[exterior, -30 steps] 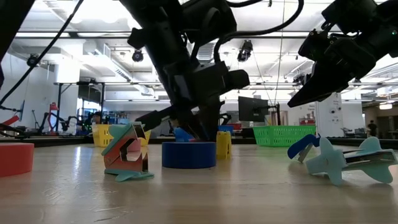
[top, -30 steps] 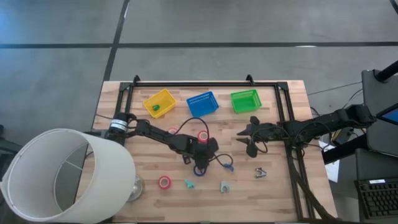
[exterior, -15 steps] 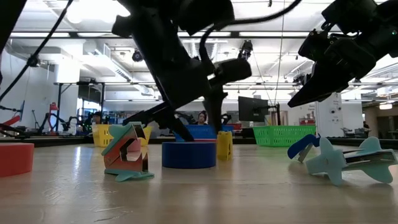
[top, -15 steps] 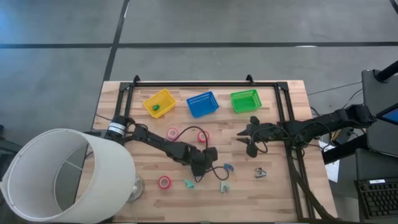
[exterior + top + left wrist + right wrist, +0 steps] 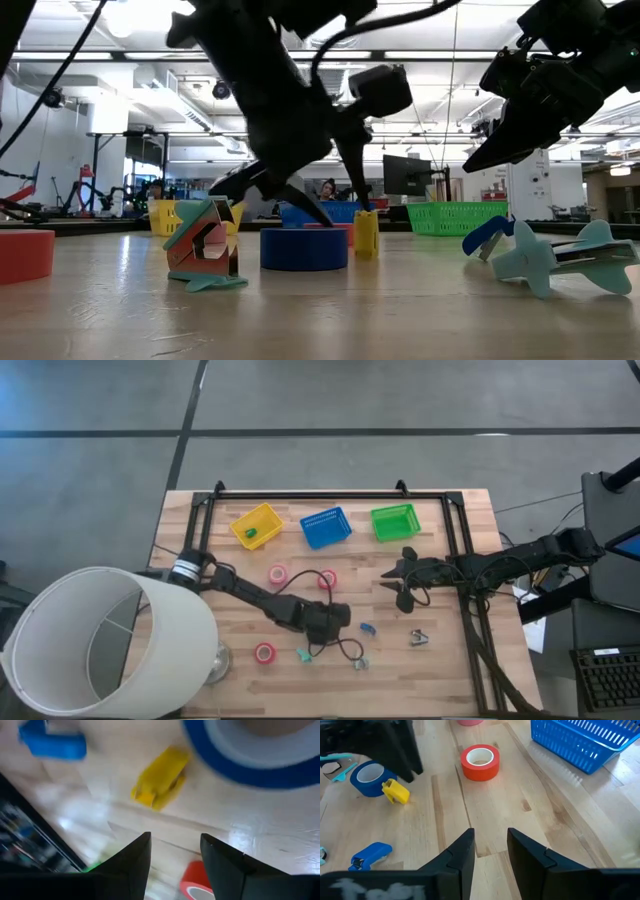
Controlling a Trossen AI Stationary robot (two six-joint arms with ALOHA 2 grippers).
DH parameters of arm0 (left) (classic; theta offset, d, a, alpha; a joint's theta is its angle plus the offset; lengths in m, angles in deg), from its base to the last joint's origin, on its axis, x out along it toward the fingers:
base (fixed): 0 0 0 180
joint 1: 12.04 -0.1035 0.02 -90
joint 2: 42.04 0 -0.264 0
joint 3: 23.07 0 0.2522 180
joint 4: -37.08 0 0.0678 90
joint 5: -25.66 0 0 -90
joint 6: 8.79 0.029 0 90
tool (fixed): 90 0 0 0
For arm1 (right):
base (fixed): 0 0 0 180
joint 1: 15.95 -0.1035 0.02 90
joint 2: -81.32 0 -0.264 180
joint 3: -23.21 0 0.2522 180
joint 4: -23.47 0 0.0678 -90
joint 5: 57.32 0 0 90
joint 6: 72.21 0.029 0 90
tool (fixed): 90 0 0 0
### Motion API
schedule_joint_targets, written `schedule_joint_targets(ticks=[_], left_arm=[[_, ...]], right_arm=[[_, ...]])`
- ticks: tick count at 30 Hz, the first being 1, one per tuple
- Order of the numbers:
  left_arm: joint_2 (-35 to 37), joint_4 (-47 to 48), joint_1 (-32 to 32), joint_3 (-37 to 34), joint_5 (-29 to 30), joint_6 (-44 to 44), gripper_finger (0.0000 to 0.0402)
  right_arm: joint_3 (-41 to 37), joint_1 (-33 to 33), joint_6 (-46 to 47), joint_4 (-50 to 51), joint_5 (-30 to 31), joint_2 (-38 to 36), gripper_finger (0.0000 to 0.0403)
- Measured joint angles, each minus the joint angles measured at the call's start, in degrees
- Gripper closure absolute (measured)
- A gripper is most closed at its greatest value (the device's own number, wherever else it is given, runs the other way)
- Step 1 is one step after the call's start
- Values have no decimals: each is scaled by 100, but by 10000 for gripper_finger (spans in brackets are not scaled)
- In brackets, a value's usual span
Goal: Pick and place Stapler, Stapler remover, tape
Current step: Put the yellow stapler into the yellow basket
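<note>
Left gripper (image 5: pixel 338 616) hung low over the desk (image 5: pixel 455 670) mid-front, right over the blue tape (image 5: pixel 367 777), fingers (image 5: pixel 131 859) spread apart, nothing between them. Blue tape was a flat round roll with a pale hollow centre, lying flat, just beside a small yellow stapler remover (image 5: pixel 396 791); in the low view that blue roll (image 5: pixel 303 248) sat with the yellow piece (image 5: pixel 366 233) upright at its right edge.

Red tape (image 5: pixel 479 762) lay flat farther back toward the baskets, orange-red ring with a cream core. Another pink-red tape roll (image 5: pixel 278 574) lay to its left, a third one (image 5: pixel 264 653) near the front edge, apart from the others.

Small blue stapler (image 5: pixel 367 628) lay right of the left gripper, well clear of it. Teal stapler remover (image 5: pixel 303 655) sat near the front, another greyish one (image 5: pixel 360 661) beside it, and a grey one (image 5: pixel 419 637) farther right.

Right gripper (image 5: pixel 392 583) hovered above the desk on the right side, fingers (image 5: pixel 457 860) parted, empty.

Yellow basket (image 5: pixel 256 525), blue basket (image 5: pixel 326 527) and green basket (image 5: pixel 394 522) stood in a row at the back; the yellow one held something green.
</note>
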Motion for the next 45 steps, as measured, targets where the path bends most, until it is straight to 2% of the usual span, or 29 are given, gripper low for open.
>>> schedule_joint_targets(ticks=[3,17,24,45], left_arm=[[0,-2,99,0,-6,324,227],[4,-283,201,0,-26,818,227],[4,-318,321,0,-309,1271,227],[-129,-386,252,0,-575,1366,227]], right_arm=[[0,0,0,1,0,0,298],[0,-1,0,-2,0,0,300],[0,-1,0,-2,0,0,309],[0,-2,17,-4,0,0,319]])
